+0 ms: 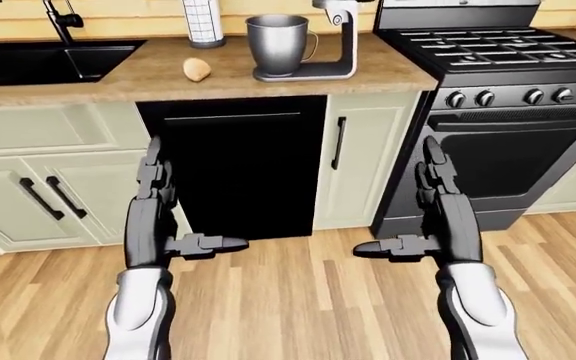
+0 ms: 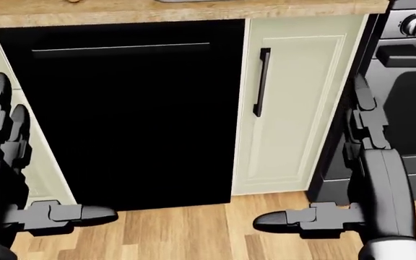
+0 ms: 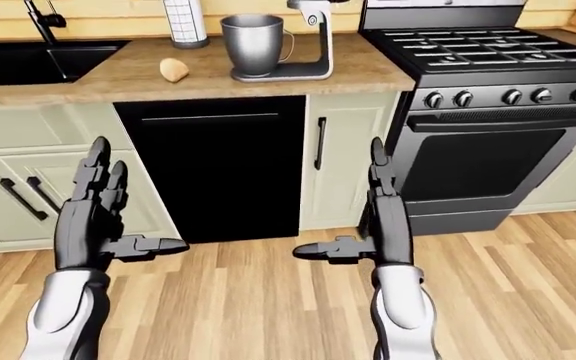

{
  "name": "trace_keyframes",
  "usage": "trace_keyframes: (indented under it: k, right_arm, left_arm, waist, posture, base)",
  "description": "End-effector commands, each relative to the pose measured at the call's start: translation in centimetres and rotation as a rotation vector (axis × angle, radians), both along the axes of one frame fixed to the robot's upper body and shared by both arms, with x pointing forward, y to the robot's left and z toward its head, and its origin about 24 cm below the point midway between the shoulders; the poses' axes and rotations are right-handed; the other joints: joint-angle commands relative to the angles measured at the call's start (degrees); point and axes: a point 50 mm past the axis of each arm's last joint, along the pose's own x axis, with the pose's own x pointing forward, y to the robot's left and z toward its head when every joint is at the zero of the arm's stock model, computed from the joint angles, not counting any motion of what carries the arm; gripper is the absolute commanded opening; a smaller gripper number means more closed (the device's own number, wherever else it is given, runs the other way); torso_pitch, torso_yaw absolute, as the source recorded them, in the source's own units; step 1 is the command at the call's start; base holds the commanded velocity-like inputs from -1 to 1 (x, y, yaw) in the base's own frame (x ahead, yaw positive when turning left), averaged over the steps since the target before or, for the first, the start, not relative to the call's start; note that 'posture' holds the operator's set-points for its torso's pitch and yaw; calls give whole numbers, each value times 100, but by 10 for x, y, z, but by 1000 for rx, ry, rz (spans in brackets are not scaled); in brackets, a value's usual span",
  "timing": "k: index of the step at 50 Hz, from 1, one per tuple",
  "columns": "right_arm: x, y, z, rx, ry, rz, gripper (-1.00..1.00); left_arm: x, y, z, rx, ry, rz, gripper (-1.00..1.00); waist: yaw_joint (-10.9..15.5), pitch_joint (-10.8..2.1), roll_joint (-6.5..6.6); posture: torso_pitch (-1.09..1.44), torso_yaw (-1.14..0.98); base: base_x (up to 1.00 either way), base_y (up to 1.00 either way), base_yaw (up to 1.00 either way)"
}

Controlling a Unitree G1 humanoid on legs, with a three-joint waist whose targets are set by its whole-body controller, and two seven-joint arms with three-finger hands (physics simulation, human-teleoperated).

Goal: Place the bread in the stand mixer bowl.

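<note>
Bread (image 1: 197,70) is lying on the wooden counter (image 1: 118,79), just left of the stand mixer bowl (image 1: 278,43) and apart from it. We are holding our left hand (image 3: 93,217) and right hand (image 3: 383,221) low over the floor, both spread wide, gripping nothing, facing the black dishwasher (image 1: 238,161).

Well above both hands, the stand mixer (image 1: 333,37) lost its head to the top edge of the left-eye view, and the inside of its bowl (image 1: 277,43) stayed hidden behind the rim. The paper towel roll (image 1: 204,21) and faucet (image 1: 60,20) were cropped the same way. Up and left of the left hand (image 3: 93,217), the sink (image 3: 38,60) ran off the frame. The right hand (image 1: 446,214) covered part of the oven door (image 1: 518,161).
</note>
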Motion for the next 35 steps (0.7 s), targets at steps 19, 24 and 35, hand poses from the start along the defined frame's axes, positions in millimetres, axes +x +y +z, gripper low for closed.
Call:
trace_keyframes:
  k: [19,24,35]
  right_arm:
    - [-2,0,10,-12,-65,-2,100]
    - [-3,0,11,-11,-73,0,100]
    - [-3,0,11,-15,-72,-1,100]
  left_arm:
    - [-1,-2,12,9,-76,-12,100]
    - [-2,-2,12,8,-77,-11,100]
    - [-2,-2,13,10,-76,-11,100]
  waist:
    - [10,-102,582]
    - [48,-14,357]
    - [75,-141,260]
  posture:
    - [0,0]
    - [0,0]
    - [0,0]
  base:
    - [0,19,0]
    - [0,0,0]
    - [0,0,0]
